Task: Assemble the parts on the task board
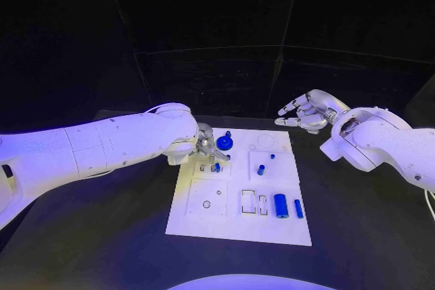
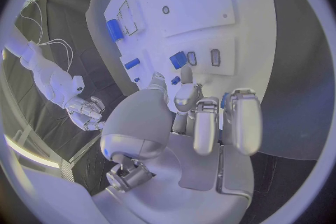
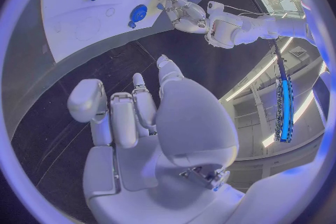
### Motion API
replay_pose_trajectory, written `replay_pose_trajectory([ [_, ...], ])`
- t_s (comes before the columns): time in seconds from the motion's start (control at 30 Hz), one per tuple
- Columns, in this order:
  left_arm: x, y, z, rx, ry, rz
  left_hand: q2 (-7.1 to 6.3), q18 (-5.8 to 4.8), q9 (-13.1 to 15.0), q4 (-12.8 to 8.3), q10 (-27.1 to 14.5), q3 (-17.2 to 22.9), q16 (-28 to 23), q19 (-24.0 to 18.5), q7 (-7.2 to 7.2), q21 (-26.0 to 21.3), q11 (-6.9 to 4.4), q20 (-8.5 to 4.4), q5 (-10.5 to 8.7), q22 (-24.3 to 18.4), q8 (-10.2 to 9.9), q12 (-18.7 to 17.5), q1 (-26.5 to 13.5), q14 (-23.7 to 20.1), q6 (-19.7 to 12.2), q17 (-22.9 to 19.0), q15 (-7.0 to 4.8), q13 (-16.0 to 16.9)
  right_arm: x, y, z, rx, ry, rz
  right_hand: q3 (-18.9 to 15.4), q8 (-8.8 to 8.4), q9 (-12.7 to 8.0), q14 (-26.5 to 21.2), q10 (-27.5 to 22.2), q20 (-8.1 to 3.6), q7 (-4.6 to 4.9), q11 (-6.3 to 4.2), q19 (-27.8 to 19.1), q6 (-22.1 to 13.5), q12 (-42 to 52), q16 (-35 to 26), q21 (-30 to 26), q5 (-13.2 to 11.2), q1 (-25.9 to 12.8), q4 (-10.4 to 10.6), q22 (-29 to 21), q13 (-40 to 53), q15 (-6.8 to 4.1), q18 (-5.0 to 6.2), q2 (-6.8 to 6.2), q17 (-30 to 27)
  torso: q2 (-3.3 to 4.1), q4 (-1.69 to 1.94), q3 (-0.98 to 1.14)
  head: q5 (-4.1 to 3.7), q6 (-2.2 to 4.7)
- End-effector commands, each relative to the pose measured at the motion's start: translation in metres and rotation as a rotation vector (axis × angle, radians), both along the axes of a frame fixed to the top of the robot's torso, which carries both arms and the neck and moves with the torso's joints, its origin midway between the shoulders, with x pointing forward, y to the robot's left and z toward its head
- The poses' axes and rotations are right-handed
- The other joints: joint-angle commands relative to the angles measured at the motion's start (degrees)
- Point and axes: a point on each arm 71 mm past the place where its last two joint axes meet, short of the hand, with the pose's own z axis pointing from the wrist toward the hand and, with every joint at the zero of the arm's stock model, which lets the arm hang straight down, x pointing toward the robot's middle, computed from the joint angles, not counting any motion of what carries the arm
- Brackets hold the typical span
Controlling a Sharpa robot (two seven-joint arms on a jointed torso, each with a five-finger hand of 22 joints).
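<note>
Over the far left part of the task board point(image 1: 237, 230), my left hand point(image 1: 207, 145) hangs low with fingers curled in among the small blue parts point(image 1: 215, 167); whether it pinches one I can't tell. A big blue cylinder point(image 1: 281, 206) lies near the board's right edge. My right hand point(image 1: 307, 112) hovers off the far corner, fingers apart, holding nothing. Risk now: my crowded fingers nudge the round blue part point(image 1: 224, 141) just beside them, or tip a standing piece.

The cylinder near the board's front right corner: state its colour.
Blue; the cylinder shows best in the head view.
</note>
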Motion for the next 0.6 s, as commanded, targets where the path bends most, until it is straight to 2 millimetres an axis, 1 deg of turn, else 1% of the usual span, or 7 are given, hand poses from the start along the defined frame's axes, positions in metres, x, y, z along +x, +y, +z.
replay_pose_trajectory([
  [0.03,-0.0002,-0.0012,-0.0008,0.034,0.021,-0.022,0.73,-0.77,0.12,0.00,-0.26,-0.33,0.17,1.68,0.04,0.32,0.03,-0.29,-0.26,0.90,0.42,0.24,-0.05,5.95,-0.29,15.07,-0.30,0.04,0.0006,0.0010,0.0010,0.000,0.007,0.003,-0.50,0.26,-0.10,2.75,0.08,-0.28,0.03,-0.26,0.19,0.16,-0.15,-0.28,-0.30,0.35,-0.07,0.05,-0.17,1.81,-0.28,0.36,0.72,-0.10,0.03,0.02,-0.03,-0.03,-0.17],
  [0.13,0.0003,-0.0022,-0.0021,0.042,0.028,-0.027,0.88,-0.78,0.36,-0.10,-0.29,-0.33,0.17,1.69,0.04,0.35,0.03,-0.28,-0.25,0.95,0.53,0.28,0.13,5.95,-0.40,15.07,-0.29,0.11,0.0009,0.0016,0.0006,-0.001,0.011,0.005,-0.53,0.27,-0.10,2.75,0.05,-0.28,0.03,-0.26,0.18,0.15,-0.19,-0.29,-0.32,0.43,-0.04,0.06,-0.20,1.78,-0.28,0.37,0.75,-0.12,0.03,-0.01,-0.10,0.05,-0.29],
  [0.27,0.0002,-0.0030,-0.0043,0.051,0.037,-0.032,1.34,-0.77,0.80,-0.33,-0.37,-0.19,0.17,1.67,0.05,0.35,0.04,-0.26,-0.19,0.96,0.73,0.28,0.54,5.95,-0.60,15.07,-0.28,0.17,0.0012,0.0021,-0.0005,-0.008,0.021,0.008,-0.59,0.27,-0.12,2.76,-0.03,-0.29,0.04,-0.26,0.12,0.10,-0.31,-0.29,-0.44,0.59,0.03,0.08,-0.40,1.68,-0.28,0.41,0.81,-0.08,-0.02,0.04,-0.01,0.15,-0.42],
  [0.4,0.0004,-0.0043,-0.0059,0.055,0.038,-0.033,1.69,-0.76,1.25,-0.73,-0.46,0.03,0.17,1.65,0.05,0.36,0.05,-0.25,-0.16,0.97,0.90,0.26,1.08,5.95,-0.83,15.07,-0.27,0.20,0.0019,0.0023,-0.0011,-0.012,0.027,0.007,-0.68,0.25,-0.15,2.73,-0.18,-0.31,0.06,-0.24,0.00,-0.02,-0.51,-0.40,-0.64,0.77,0.10,0.12,-0.74,1.51,-0.28,0.47,0.88,-0.23,-0.03,0.04,-0.06,0.21,-0.47],
  [0.5,0.0008,-0.0052,-0.0064,0.055,0.037,-0.033,1.94,-0.79,1.69,-1.20,-0.46,0.28,0.17,1.69,0.05,0.47,0.05,-0.24,-0.15,1.18,1.08,0.33,1.63,5.95,-1.00,15.07,-0.27,0.34,0.0022,0.0023,-0.0013,-0.013,0.028,0.007,-0.78,0.25,-0.17,2.65,-0.40,-0.32,0.08,-0.23,-0.22,-0.11,-0.80,-0.67,-0.95,1.03,0.20,0.17,-1.28,1.27,-0.28,0.56,0.99,-0.61,0.01,0.03,-0.08,0.20,-0.76],
  [0.6,0.0010,-0.0059,-0.0070,0.058,0.039,-0.035,2.19,-0.83,2.08,-1.63,-0.42,0.58,0.17,1.75,0.03,0.60,0.03,-0.23,-0.15,1.40,1.23,0.43,2.11,5.95,-1.13,15.07,-0.27,0.49,0.0024,0.0022,-0.0014,-0.013,0.028,0.006,-0.90,0.28,-0.19,2.59,-0.54,-0.32,0.09,-0.23,-0.33,-0.18,-0.98,-0.86,-1.18,1.44,0.37,0.21,-1.61,1.13,-0.27,0.60,1.11,-0.83,-0.03,-0.01,-0.02,0.26,-0.84],
])
